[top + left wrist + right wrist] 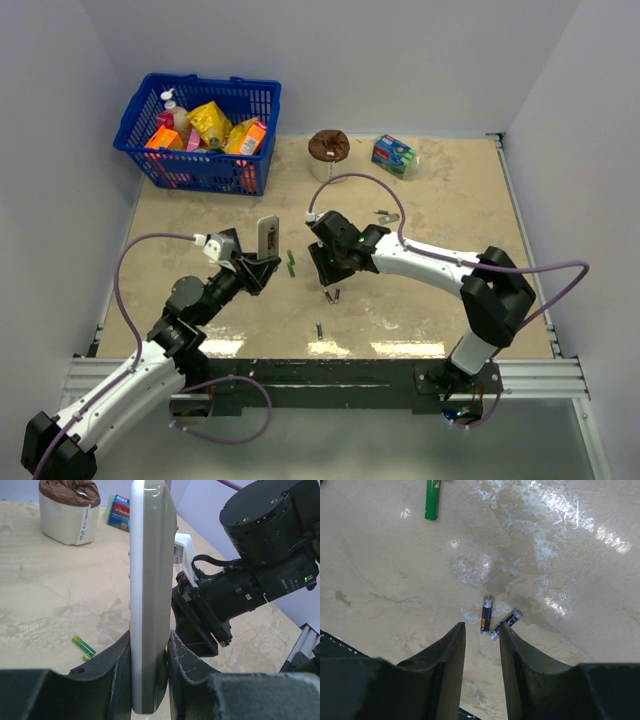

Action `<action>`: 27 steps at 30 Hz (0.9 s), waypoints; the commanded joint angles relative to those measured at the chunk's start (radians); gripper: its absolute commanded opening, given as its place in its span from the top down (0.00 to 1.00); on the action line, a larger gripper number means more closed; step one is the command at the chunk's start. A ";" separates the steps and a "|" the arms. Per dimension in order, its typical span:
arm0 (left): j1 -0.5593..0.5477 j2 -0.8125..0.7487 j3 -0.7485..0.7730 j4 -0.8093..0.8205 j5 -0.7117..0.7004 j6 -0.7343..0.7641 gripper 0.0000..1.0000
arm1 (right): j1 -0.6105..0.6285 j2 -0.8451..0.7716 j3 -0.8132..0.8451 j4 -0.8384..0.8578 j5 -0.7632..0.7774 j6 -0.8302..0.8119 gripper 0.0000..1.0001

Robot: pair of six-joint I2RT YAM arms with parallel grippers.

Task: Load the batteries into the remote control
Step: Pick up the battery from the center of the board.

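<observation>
My left gripper [150,652] is shut on the remote control [147,580], gripping its lower end and holding it upright on edge above the table; it also shows in the top view [267,238]. Two dark batteries [486,615] lie on the table, touching in a V, just beyond the tips of my right gripper [481,630]. That gripper is open, pointing down, with nothing between its fingers. From above, the right gripper [330,283] hovers over this pair [334,295]. A third battery [319,329] lies alone nearer the front edge.
A green stick-like piece [291,262] lies between the two grippers. At the back stand a blue basket [252,172] of groceries, a brown-topped white roll [328,150] and a sponge pack [394,155]. A small metal piece [388,215] lies behind the right arm.
</observation>
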 commanded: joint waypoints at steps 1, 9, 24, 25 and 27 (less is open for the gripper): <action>0.006 -0.001 -0.009 0.088 0.039 -0.056 1.00 | 0.025 0.046 0.071 -0.071 0.057 0.027 0.67; 0.004 0.005 0.002 0.072 0.039 -0.044 1.00 | 0.060 0.144 0.146 -0.127 0.087 0.010 0.76; 0.004 0.007 0.002 0.069 0.039 -0.044 1.00 | 0.079 0.287 0.221 -0.181 0.153 0.008 0.79; 0.006 0.007 0.002 0.071 0.037 -0.044 1.00 | 0.079 0.290 0.223 -0.184 0.155 0.010 0.80; 0.004 0.007 0.002 0.069 0.037 -0.042 1.00 | 0.083 0.296 0.220 -0.187 0.155 0.007 0.82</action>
